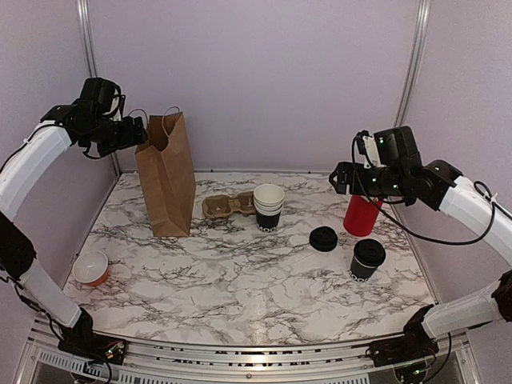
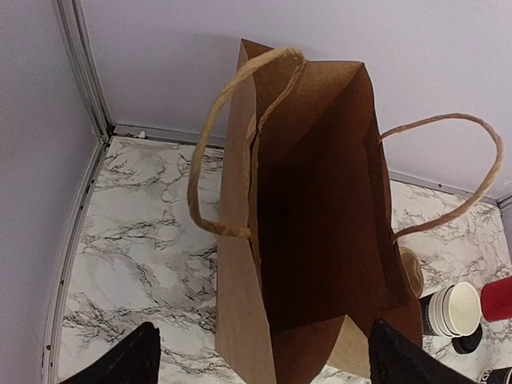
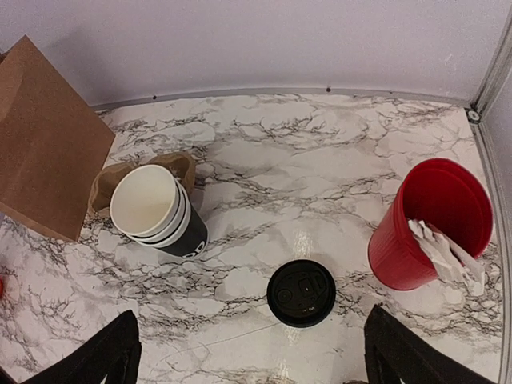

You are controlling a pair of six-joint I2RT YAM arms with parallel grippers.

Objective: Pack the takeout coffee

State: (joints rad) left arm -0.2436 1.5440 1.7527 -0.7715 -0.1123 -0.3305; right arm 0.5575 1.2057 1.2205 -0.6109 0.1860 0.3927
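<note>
Takeout coffee point(image 1: 367, 258) stands lidded on the tabletop point(image 1: 240, 280) at front right, nothing touching it. Over on the left, the left claw point(image 1: 134, 133) hovers by the mouth of the upright brown paper bag point(image 1: 166, 172), fingers spread wide, gripping nothing. Moving across: cardboard cup carrier point(image 1: 226, 206), stack of cups point(image 1: 269, 208), loose black lid point(image 1: 323, 238) near the coffee, red cup point(image 1: 362, 214). Above that, the right claw point(image 1: 342, 179) hangs wide open, empty too.

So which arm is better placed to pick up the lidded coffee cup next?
Right. The right gripper hangs open above the table's right side, near the takeout coffee standing there. The left gripper, also open, hangs over the paper bag at the far left, well away from the cup.
</note>
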